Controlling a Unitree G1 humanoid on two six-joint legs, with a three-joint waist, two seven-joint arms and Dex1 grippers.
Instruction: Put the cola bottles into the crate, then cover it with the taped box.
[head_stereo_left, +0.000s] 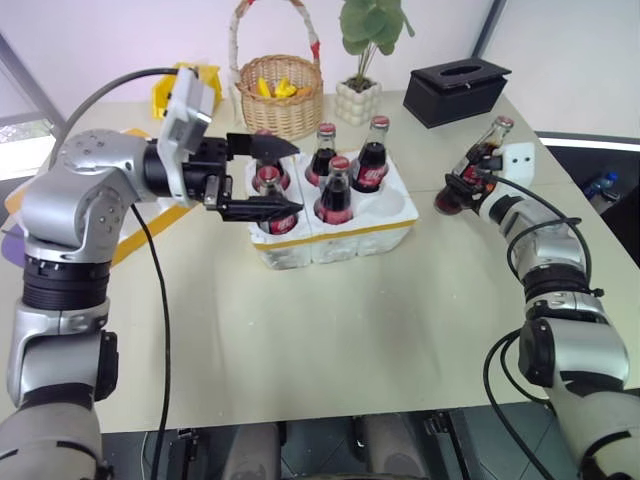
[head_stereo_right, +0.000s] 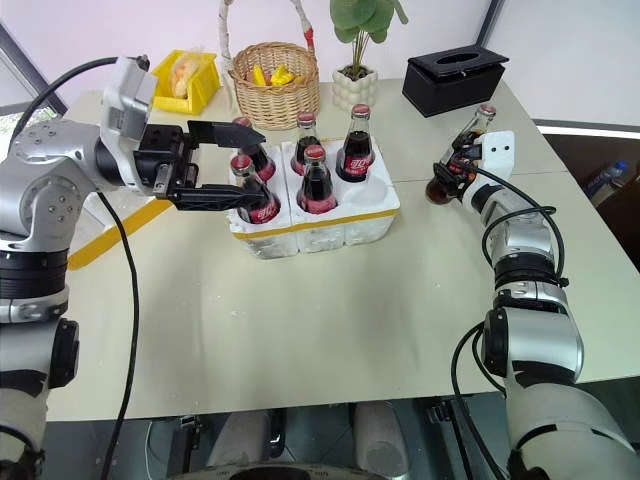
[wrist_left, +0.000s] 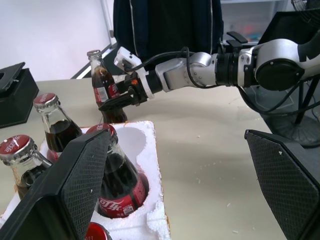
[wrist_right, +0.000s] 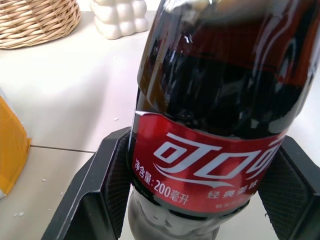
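Nearest the camera: bare tan table (head_stereo_left: 330, 340) surface, nothing on it at the front edge.

Farther back, centre: white foam crate (head_stereo_left: 335, 238) with yellow tape band along lower edge. Five cola bottles (head_stereo_left: 337, 192) seated upright in its wells; one well at the crate's right-hand front corner vacant.

Left gripper (head_stereo_left: 272, 177): level, pointing toward the robot's right, hovering at the crate's left end. Fingers spread wide, one on either side of the nearest left-hand bottles, gripping nothing; contact with bottles not determinable.

Right gripper (head_stereo_right: 452, 172): out on the table to the right of the crate, well apart from it. Fingers (wrist_right: 107, 172) pressed against the red label of the sixth bottle (head_stereo_left: 478, 166), pinching it at the lower body. Bottle leaning, cap tipped away from the robot; contact of base with table not determinable.

Behind the crate: wicker basket (head_stereo_left: 280, 95) holding yellow items, potted plant (head_stereo_left: 362, 60) in a white pot, black tissue box (head_stereo_left: 458, 90) at right rear, small yellow bin (head_stereo_right: 185, 78) at left rear.
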